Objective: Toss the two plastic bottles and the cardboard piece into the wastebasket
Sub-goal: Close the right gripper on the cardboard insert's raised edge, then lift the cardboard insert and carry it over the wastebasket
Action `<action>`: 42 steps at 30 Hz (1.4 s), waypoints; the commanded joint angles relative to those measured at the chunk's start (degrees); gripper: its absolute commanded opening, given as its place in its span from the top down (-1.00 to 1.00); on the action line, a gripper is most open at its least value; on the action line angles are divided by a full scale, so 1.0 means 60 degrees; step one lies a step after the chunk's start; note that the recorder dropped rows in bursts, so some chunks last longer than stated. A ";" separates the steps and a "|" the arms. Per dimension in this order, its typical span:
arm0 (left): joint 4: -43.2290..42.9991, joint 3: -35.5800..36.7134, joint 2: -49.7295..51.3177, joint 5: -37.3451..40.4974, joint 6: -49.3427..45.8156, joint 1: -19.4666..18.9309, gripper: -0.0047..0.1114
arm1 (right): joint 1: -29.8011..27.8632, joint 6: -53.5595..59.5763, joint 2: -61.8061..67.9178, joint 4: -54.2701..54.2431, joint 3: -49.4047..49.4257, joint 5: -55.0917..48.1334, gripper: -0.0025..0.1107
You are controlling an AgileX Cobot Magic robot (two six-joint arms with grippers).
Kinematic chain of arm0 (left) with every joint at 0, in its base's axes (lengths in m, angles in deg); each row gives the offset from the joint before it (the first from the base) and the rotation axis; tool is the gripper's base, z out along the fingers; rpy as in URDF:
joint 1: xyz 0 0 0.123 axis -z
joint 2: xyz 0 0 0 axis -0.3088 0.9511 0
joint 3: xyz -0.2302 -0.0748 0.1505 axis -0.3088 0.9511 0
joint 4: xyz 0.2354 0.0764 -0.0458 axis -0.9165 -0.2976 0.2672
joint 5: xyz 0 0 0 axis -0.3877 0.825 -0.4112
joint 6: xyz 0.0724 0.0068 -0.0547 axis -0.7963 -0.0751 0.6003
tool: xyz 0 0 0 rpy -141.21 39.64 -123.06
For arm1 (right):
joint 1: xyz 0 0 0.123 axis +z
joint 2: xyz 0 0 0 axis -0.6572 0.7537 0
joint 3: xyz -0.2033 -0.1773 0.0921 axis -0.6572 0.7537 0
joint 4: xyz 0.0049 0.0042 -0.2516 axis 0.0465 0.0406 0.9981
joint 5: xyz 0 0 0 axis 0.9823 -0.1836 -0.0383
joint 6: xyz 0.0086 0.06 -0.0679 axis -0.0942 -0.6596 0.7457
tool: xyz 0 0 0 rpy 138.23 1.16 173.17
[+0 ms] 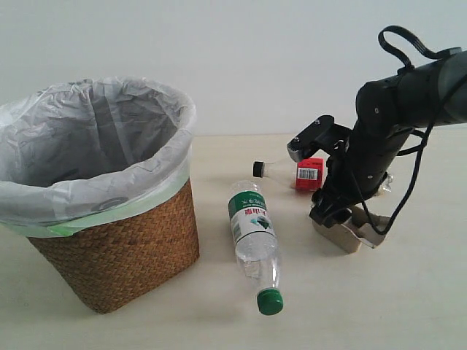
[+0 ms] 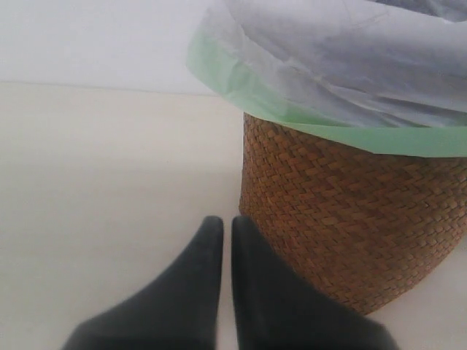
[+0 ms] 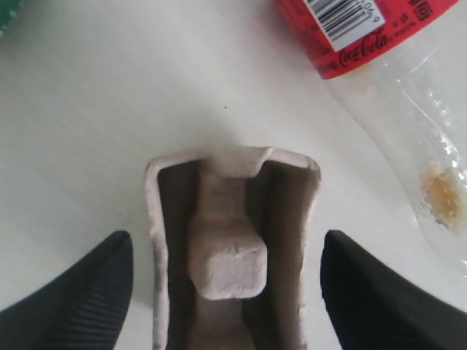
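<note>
Right, we see the green-cap bottle [image 1: 253, 230] lying just beside the wastebasket [image 1: 124, 255], whose far side is cut off by the exterior view's edge. Farther from the wastebasket lies the red-label bottle [image 1: 288, 170], its body half hidden behind the right arm [image 1: 387, 109]. Farthest from the wastebasket sits the cardboard piece [image 3: 230, 219], cut off in the wrist view. There the right gripper [image 3: 228, 251] is spread wide, its 2 fingers [image 3: 87, 292] straddling it, not touching. The left gripper [image 2: 221, 227] is pressed closed on nothing, near the wastebasket's wall.
</note>
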 commanded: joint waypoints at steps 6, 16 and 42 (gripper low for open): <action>-0.0028 0.0039 -0.0032 -0.0030 0.0048 -0.0006 0.85 | -0.0073 0.0174 0.0055 0.0090 -0.0055 0.0151 -0.19; -0.0028 0.0039 -0.0032 -0.0030 0.0048 -0.0006 0.85 | -0.0073 0.0174 0.0713 0.0152 -0.0055 0.0440 -0.19; -0.0028 0.0039 -0.0032 -0.0030 0.0048 -0.0006 0.85 | 0.0136 -0.1313 -0.0031 -0.0316 -0.0015 -0.0594 0.96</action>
